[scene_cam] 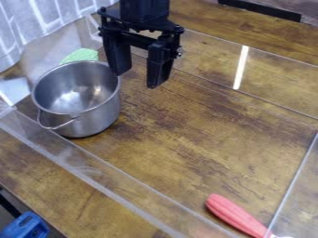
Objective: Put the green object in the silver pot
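Note:
The silver pot [77, 98] stands at the left of the wooden table, shiny, round and empty, with a thin loop handle at its front left. The green object [82, 56] is a small pale green thing just behind the pot, partly hidden by the pot's rim. My black gripper [139, 72] hangs over the table just right of the pot's back edge. Its two fingers point down with a gap between them and nothing is held.
A long red-orange object [239, 216] lies at the front right edge. A clear plastic wall [87, 167] borders the table along the front and right. A pale cloth [37, 56] lies behind the pot at the left.

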Controlling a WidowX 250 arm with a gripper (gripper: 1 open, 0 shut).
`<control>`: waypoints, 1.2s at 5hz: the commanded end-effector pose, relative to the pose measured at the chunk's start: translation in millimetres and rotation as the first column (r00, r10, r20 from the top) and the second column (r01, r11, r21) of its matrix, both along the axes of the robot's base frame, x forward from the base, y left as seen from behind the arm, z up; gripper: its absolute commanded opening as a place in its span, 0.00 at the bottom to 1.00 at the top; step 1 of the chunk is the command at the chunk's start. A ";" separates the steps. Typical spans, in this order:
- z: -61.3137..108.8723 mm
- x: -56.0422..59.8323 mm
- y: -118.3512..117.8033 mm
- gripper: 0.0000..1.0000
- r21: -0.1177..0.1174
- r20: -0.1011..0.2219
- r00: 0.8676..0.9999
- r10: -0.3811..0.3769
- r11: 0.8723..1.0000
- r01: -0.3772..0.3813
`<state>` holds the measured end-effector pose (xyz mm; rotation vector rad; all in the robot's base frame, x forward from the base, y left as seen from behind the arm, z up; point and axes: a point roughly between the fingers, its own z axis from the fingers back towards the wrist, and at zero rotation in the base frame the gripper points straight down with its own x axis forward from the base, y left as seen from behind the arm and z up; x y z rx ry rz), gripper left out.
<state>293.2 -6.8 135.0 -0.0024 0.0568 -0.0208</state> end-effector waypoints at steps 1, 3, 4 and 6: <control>-9.7 -1.9 0.0 1.00 0.002 -0.030 1.000 0.001 1.000 -0.001; -28.1 -5.8 0.6 1.00 0.010 -0.085 0.996 0.004 1.000 -0.003; -37.1 -8.0 0.8 1.00 0.014 -0.113 0.994 0.005 1.000 -0.004; -48.1 -10.0 3.4 1.00 0.022 -0.142 0.990 0.012 1.000 -0.009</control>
